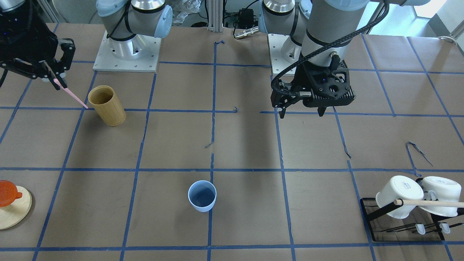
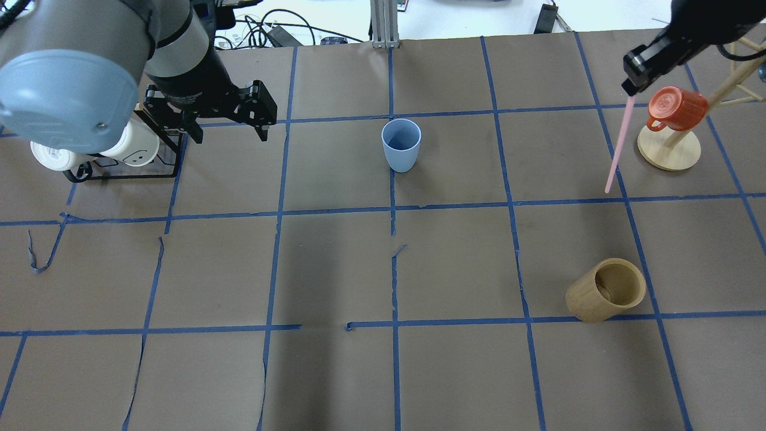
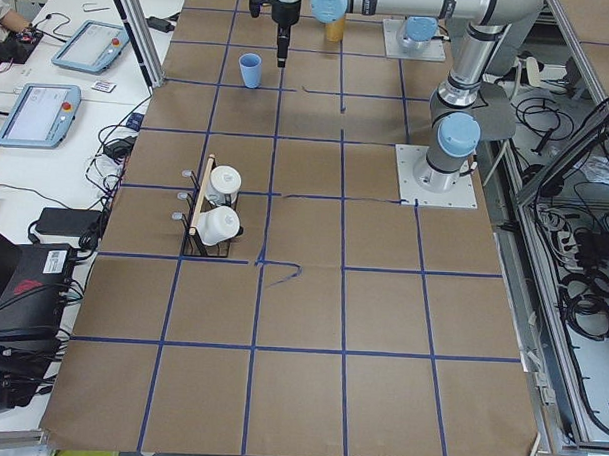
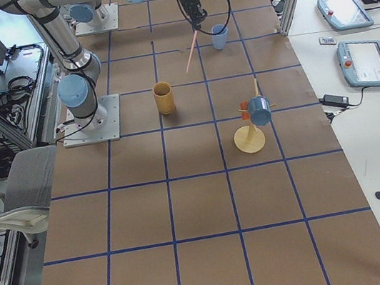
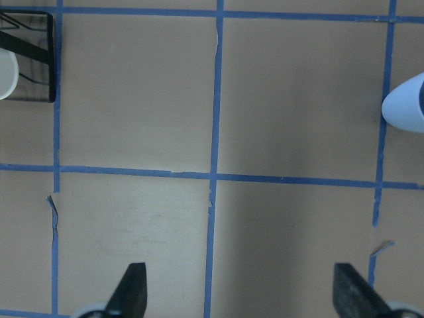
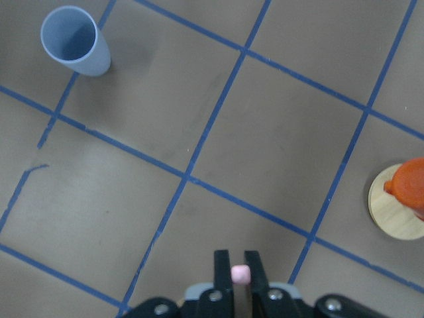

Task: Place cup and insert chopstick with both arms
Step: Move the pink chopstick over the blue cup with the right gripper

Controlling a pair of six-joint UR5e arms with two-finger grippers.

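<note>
The light-blue cup (image 2: 401,144) stands upright and empty on the table's middle line; it also shows in the front view (image 1: 202,196), the right wrist view (image 6: 75,42) and at the edge of the left wrist view (image 5: 405,104). My right gripper (image 2: 629,88) is shut on a pink chopstick (image 2: 619,144) and holds it in the air, hanging down, well to the right of the cup. In the right wrist view the chopstick's end (image 6: 240,273) sits between the fingers. My left gripper (image 1: 301,112) is open and empty above the table, to the left of the cup.
A tan bamboo cylinder (image 2: 607,290) stands on the right half. An orange mug (image 2: 677,108) hangs on a wooden stand (image 2: 669,151) at the far right. A black rack (image 1: 404,221) with white mugs (image 1: 400,196) stands at the far left.
</note>
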